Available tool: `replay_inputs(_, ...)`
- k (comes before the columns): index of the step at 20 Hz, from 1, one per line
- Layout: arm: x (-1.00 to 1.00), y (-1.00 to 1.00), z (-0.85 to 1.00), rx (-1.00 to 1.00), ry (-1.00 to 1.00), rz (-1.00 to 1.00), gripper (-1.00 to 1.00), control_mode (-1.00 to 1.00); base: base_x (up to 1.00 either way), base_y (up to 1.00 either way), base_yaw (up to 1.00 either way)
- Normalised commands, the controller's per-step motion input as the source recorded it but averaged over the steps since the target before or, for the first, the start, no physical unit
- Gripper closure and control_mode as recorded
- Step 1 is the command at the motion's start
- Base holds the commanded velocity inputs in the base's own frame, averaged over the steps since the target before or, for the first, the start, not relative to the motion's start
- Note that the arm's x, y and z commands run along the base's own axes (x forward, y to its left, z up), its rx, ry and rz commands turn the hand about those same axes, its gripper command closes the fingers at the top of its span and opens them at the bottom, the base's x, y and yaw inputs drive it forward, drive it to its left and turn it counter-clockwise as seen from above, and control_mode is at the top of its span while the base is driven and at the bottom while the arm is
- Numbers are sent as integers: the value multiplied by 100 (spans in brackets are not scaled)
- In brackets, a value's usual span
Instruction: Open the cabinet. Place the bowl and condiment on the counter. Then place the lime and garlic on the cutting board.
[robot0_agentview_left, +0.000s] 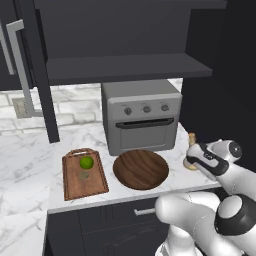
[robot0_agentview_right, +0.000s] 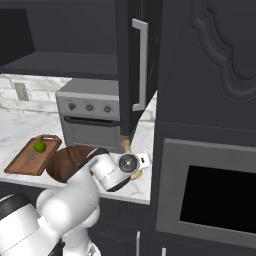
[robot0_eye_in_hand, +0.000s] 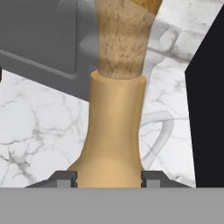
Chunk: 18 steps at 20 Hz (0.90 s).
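Straddling the condiment (robot0_eye_in_hand: 114, 131) right of the bowl (robot0_agentview_left: 140, 169), the hand (robot0_eye_in_hand: 109, 177) pinches it above its base; release should stay vertical on the table (robot0_agentview_left: 30, 150).

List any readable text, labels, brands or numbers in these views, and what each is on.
None readable.
Toaster oven: three knobs on its panel, no legible markings.
Bottle: plain tan surface and stopper, no label.
Cutting board, bowl, cabinet door: wood grain or carved relief only, no lettering.
Wall outlet: no print visible.
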Motion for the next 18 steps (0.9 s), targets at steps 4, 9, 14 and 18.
replay_inputs(4,4,40,-55,-2,-18,0,100,-100,0,0,0)
replay_inputs(9,15,45,-44,-6,-19,0,100,-100,0,0,0)
replay_inputs(14,13,50,-46,-7,-14,0,100,-100,0,0,0)
replay_inputs(18,12,51,-48,-6,-8,0,100,-100,0,0,0)
